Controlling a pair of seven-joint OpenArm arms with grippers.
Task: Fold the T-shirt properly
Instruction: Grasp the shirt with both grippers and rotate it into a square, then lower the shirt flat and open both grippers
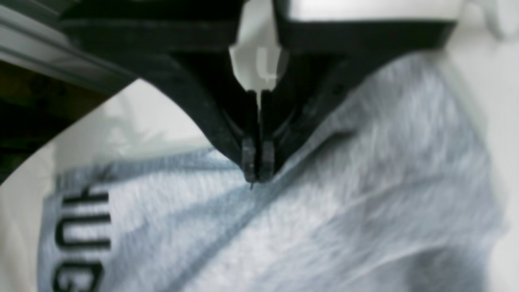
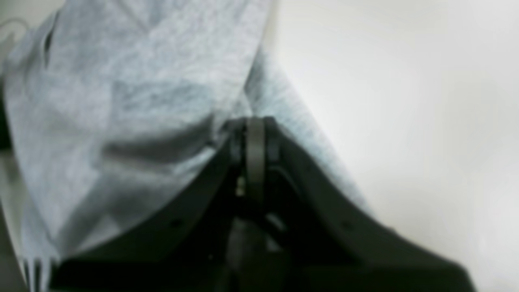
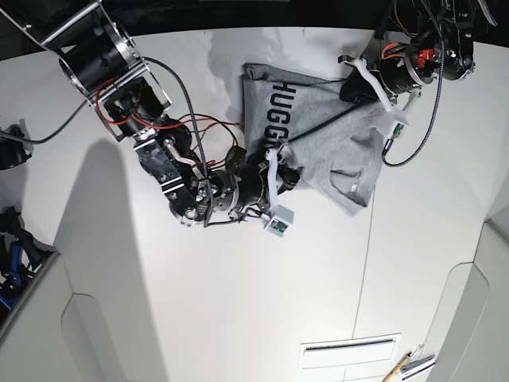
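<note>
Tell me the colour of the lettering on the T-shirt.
Black block lettering on the heather-grey T-shirt, clearest in the base view.

T-shirt [image 3: 318, 135] on desk [image 3: 238, 310], far half of base view; right gripper [image 3: 280, 161] at its near-left edge, left gripper [image 3: 355, 89] at its far-right edge, opposite sides.

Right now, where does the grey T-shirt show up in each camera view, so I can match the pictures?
Left wrist: the T-shirt fills the lower half, pinched by the shut left gripper; black lettering at lower left.
Right wrist: it drapes over the upper left, gripped by the shut right gripper.
Base: it lies top centre on the white table.
Shared landmark: the black lettering, seen in the left wrist and base views.
</note>
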